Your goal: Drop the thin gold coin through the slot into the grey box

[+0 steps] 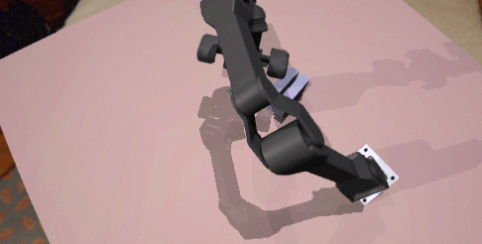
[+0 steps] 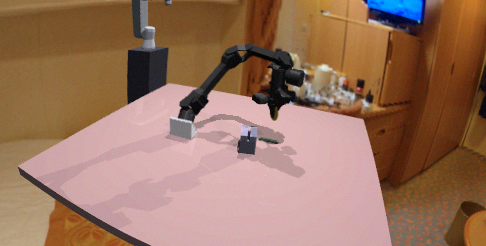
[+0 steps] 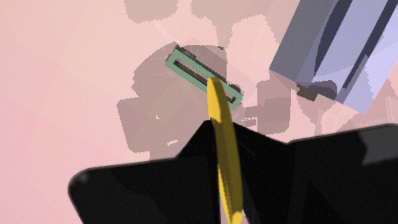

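Observation:
My gripper (image 2: 274,105) (image 3: 214,127) is shut on the gold coin (image 2: 276,114) (image 3: 228,160), which hangs edge-on below the fingers, well above the table. The green holder (image 2: 269,140) (image 3: 192,79) lies on the table below, its narrow groove empty; only a sliver of the holder (image 1: 230,91) shows beside the arm in the top view. The lavender-grey box (image 1: 299,87) (image 2: 247,147) (image 3: 350,45) stands beside the holder, to the upper right in the wrist view. Its dark slot runs at an angle to the coin there. The arm hides the coin and fingertips in the top view.
The pink table (image 1: 124,136) (image 2: 200,197) carries the arm's white base plate (image 1: 392,177) (image 2: 183,128). Shadows of the arm fall around the holder and box. A grey device on a dark pedestal (image 2: 147,72) stands behind the table's far left edge.

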You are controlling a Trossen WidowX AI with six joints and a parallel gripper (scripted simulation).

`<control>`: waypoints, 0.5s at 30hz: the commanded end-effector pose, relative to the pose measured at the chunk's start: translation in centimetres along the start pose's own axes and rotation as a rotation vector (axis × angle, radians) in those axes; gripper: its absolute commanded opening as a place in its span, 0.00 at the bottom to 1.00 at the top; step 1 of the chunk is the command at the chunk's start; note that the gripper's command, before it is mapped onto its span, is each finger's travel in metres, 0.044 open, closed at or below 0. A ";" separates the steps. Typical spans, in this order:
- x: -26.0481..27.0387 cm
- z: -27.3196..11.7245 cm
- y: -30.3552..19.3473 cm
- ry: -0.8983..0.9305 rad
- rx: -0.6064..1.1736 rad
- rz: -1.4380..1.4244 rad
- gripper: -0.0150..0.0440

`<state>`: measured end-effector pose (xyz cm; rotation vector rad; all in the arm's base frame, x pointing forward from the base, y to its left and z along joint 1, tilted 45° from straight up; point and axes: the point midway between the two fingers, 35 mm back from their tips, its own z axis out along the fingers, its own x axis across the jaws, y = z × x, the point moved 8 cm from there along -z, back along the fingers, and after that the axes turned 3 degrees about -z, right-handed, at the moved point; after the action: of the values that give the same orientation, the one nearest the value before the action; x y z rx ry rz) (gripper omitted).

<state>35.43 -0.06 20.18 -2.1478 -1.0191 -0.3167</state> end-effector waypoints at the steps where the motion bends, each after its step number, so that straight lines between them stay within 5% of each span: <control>1: 0.1 0.0 0.0 -0.004 0.000 0.160 0.25; 15: 0.4 0.0 0.0 -0.004 0.000 0.482 0.25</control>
<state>35.66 0.10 20.36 -2.2986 -0.5264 -0.1061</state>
